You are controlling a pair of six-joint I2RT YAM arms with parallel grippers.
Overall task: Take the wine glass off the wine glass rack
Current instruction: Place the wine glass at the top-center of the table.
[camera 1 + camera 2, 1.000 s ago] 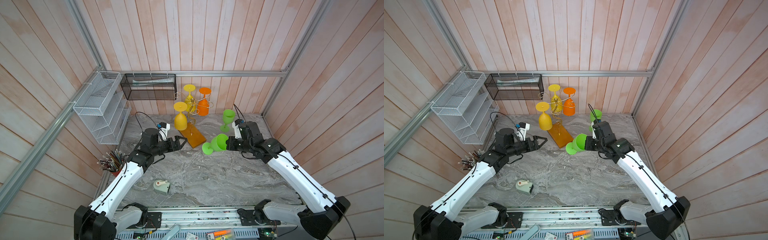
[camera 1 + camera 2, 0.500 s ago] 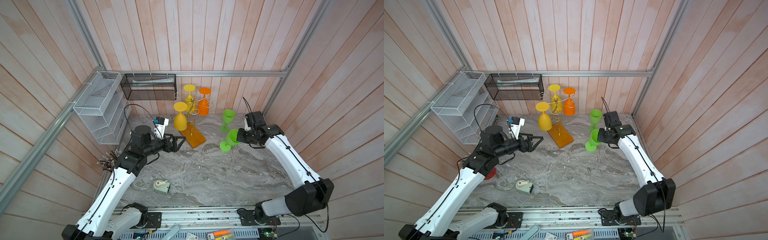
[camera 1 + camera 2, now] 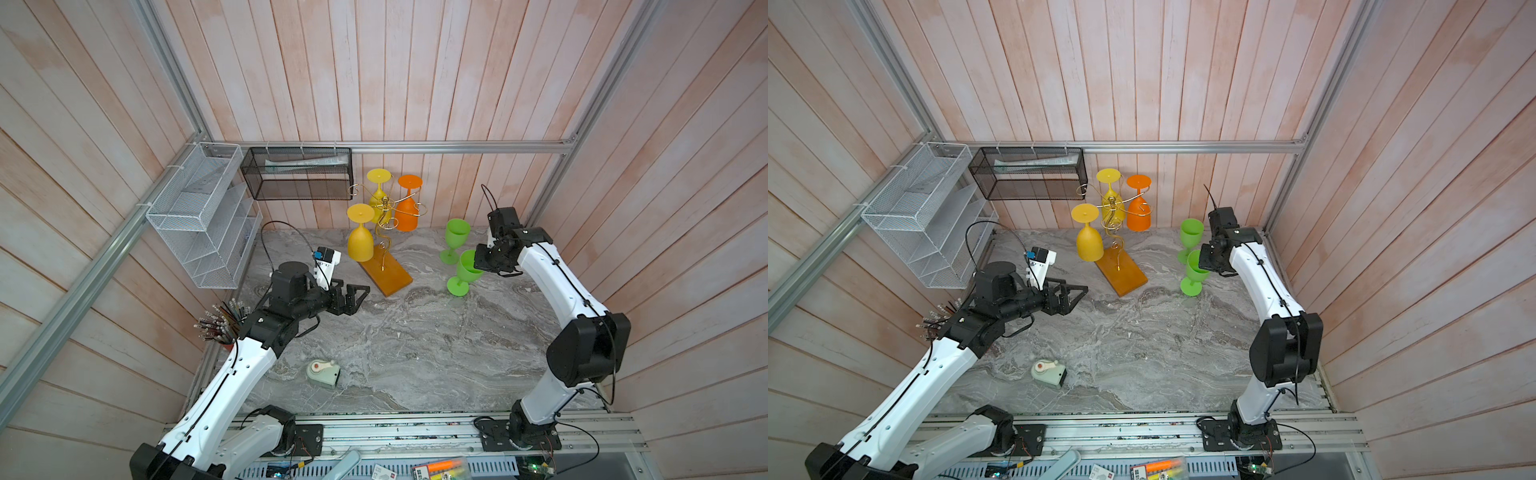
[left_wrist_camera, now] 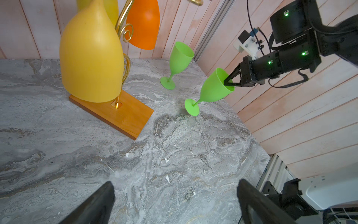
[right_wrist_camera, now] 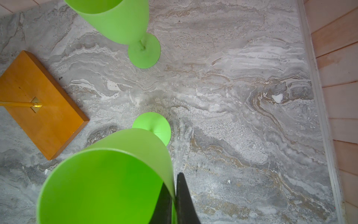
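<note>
Toppling risk: right jaws clamp only the rim of the tilted green glass [image 4: 213, 89]; left jaws stand apart.

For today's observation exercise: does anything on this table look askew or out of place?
The held green glass leans steeply, its rim pinched in the right gripper; the second green glass beside it stands upright.

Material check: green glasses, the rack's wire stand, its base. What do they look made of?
Held green glass and standing green glass: probably plastic, opaque-looking and matte; thin even walls, soft sheen.
Wire stand: metal, polished gold; bright glints along the rod.
Base: wood or wood veneer, smooth orange-brown, satin; faint grain lines show.
</note>
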